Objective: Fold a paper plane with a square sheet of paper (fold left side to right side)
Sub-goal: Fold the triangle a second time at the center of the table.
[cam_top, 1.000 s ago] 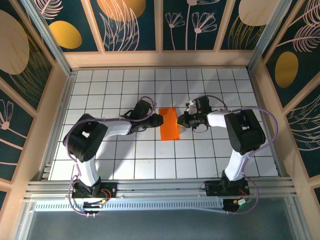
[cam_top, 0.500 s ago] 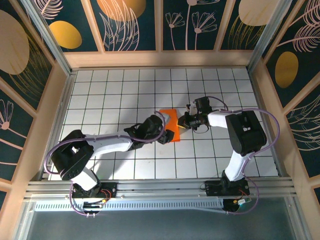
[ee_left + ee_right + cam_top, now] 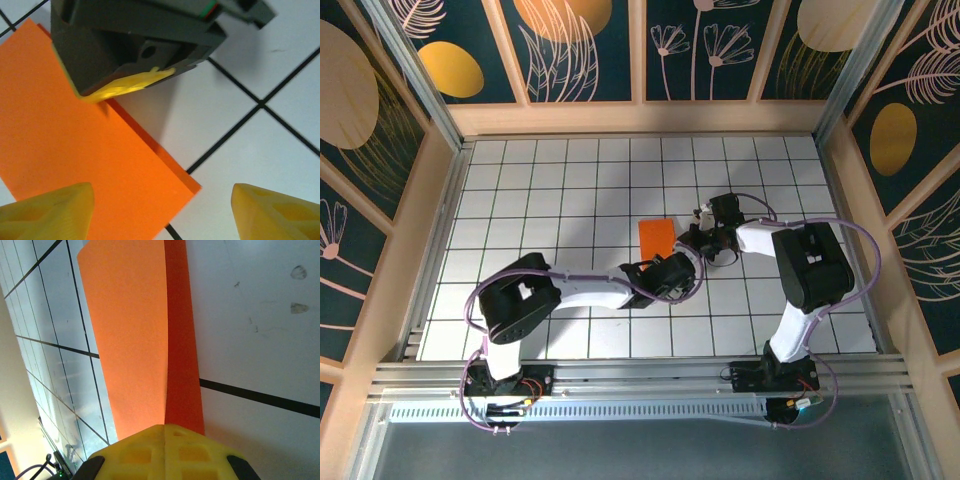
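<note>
Pinning the folded square sheet of paper [image 3: 130, 340] to the worktop [image 3: 250, 75], the closed right tool [image 3: 165, 437] steadies it, presumably for creasing; the left tool [image 3: 161, 212] hovers wide-spread.

White gridded tabletop [image 3: 550, 180], dark floral wall panels [image 3: 590, 50] around.

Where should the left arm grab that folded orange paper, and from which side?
Probably the near edge of the orange paper, by its near-right corner, coming from the near side with the left gripper low, jaws open. It lies flat, its layers sit slightly offset there, and the right gripper presses its right edge.
</note>
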